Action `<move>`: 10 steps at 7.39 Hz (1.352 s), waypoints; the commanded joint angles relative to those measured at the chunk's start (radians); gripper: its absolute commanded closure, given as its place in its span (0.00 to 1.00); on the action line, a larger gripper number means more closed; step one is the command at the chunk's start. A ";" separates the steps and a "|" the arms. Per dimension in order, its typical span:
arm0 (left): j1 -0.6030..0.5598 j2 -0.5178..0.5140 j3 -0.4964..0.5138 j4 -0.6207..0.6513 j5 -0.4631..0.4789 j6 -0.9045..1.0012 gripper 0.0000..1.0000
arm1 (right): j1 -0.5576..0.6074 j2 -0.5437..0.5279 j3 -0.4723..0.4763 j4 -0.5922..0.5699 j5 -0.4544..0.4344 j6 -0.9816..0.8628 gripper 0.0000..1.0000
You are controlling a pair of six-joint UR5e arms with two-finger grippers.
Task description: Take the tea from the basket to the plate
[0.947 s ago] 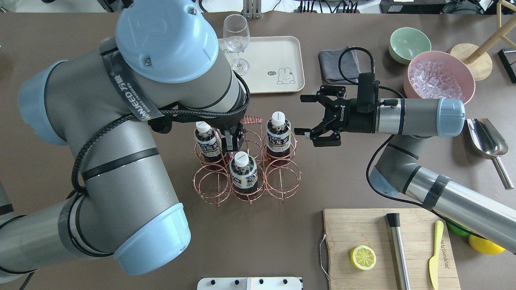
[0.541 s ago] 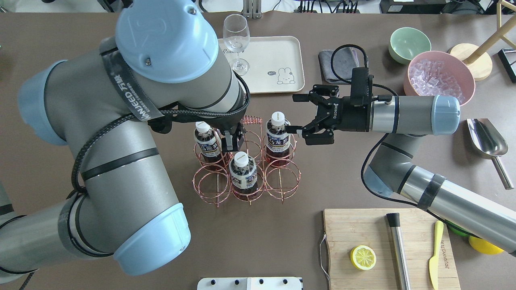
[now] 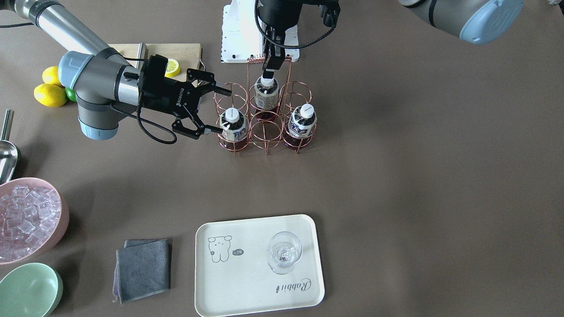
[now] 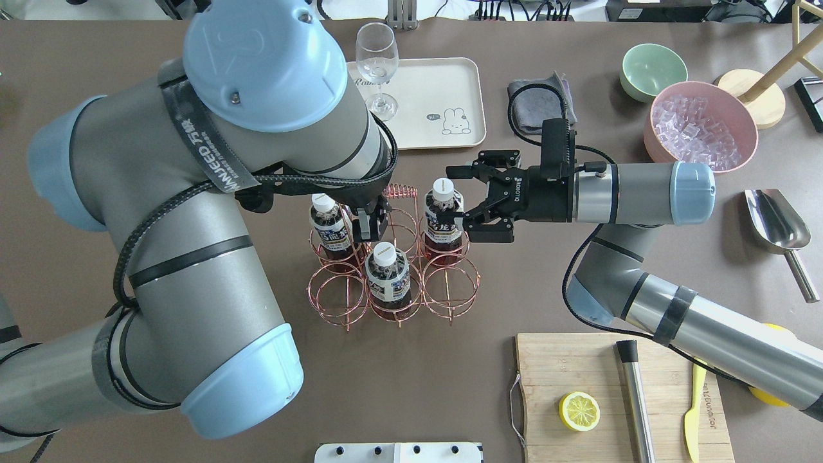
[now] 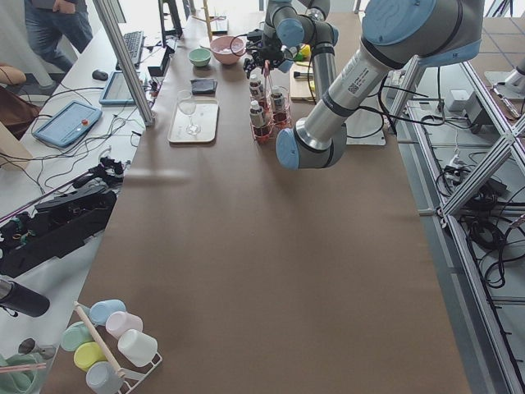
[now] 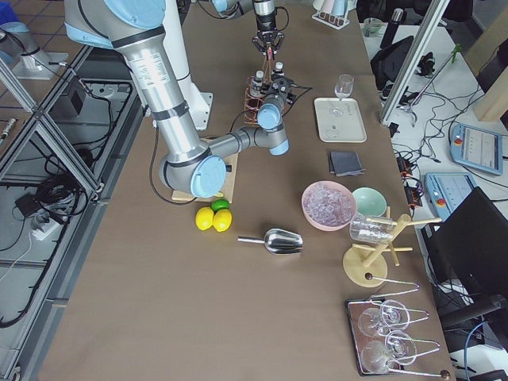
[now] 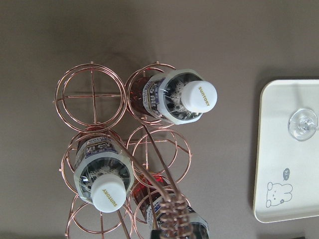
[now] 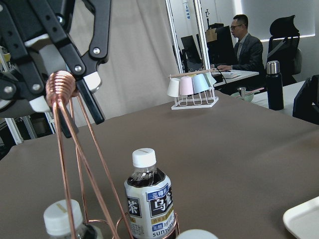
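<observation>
Office backdrop [image 8: 224, 30] in right wrist and side views; overhead, right tool [image 4: 454, 198] seemingly astride tea [image 4: 442, 218].

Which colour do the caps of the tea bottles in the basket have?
White, with small gold lettering. The left wrist view shows the caps best.

Overhead and front-facing views from opposite sides, both down on basket [image 4: 400, 191].
</observation>
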 commanded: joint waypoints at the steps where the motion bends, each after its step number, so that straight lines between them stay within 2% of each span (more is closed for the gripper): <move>1: 0.000 0.000 0.000 0.000 0.000 0.000 1.00 | -0.004 0.011 -0.004 -0.003 -0.001 -0.027 0.39; 3: 0.000 0.000 0.000 0.000 0.000 0.000 1.00 | -0.006 0.011 -0.015 -0.003 -0.005 -0.053 0.44; 5: -0.002 0.000 0.000 0.000 0.000 0.000 1.00 | -0.007 0.010 -0.023 -0.003 -0.007 -0.061 0.57; 7: -0.002 0.000 0.000 0.000 0.000 0.000 1.00 | -0.003 0.010 -0.024 -0.003 -0.007 -0.056 0.96; 8: -0.002 0.000 0.000 0.001 0.000 0.000 1.00 | 0.005 0.011 -0.023 -0.003 -0.005 -0.056 1.00; 10: -0.003 0.000 0.000 0.002 0.000 0.000 1.00 | 0.041 0.013 0.002 -0.007 0.002 -0.047 1.00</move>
